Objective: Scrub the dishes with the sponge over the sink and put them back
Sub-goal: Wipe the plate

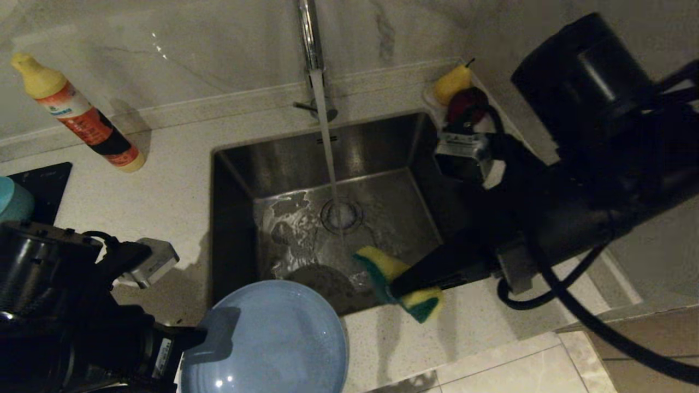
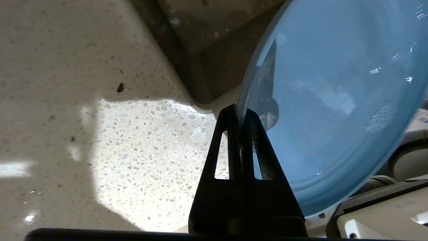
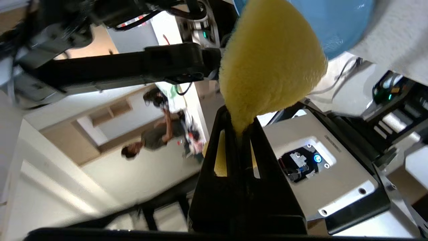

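Light-blue plate [image 1: 267,338] — clamped by left gripper [image 2: 240,117] at seven o'clock of sink [image 1: 240,164] — right gripper [image 3: 241,129] pinches sponge [image 1: 396,281].

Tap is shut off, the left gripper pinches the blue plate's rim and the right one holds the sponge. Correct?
Not quite: the tap is running. The head view shows water falling onto the sink drain. The rest stands: the left gripper pinches the blue plate rim, and the right gripper holds the sponge.
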